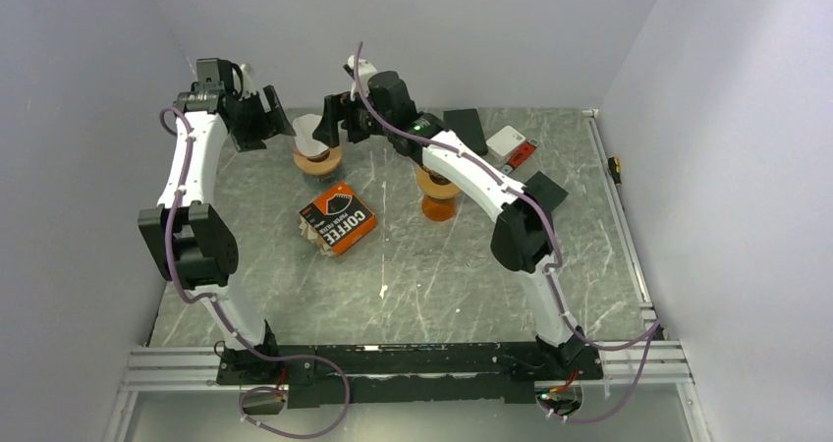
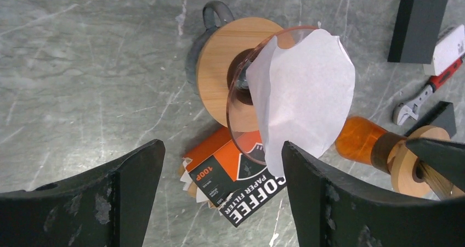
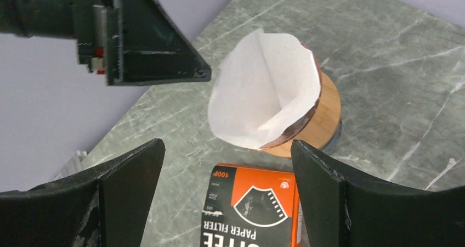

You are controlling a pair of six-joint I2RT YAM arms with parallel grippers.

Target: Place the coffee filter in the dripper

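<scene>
A white paper coffee filter (image 1: 311,134) sits opened in the clear cone dripper (image 1: 318,157), which has a round wooden collar. The filter (image 2: 307,96) also shows in the left wrist view, standing above the dripper rim (image 2: 241,93), and in the right wrist view (image 3: 263,96) inside the dripper (image 3: 312,118). My left gripper (image 1: 267,120) is open and empty just left of the dripper. My right gripper (image 1: 339,126) is open and empty just right of it. Neither touches the filter.
An orange and black coffee filter box (image 1: 337,218) lies in front of the dripper. A second orange dripper (image 1: 438,196) stands under the right arm. Black blocks (image 1: 465,128), a white box (image 1: 509,143) and a small red wrench (image 2: 425,96) lie at the back right.
</scene>
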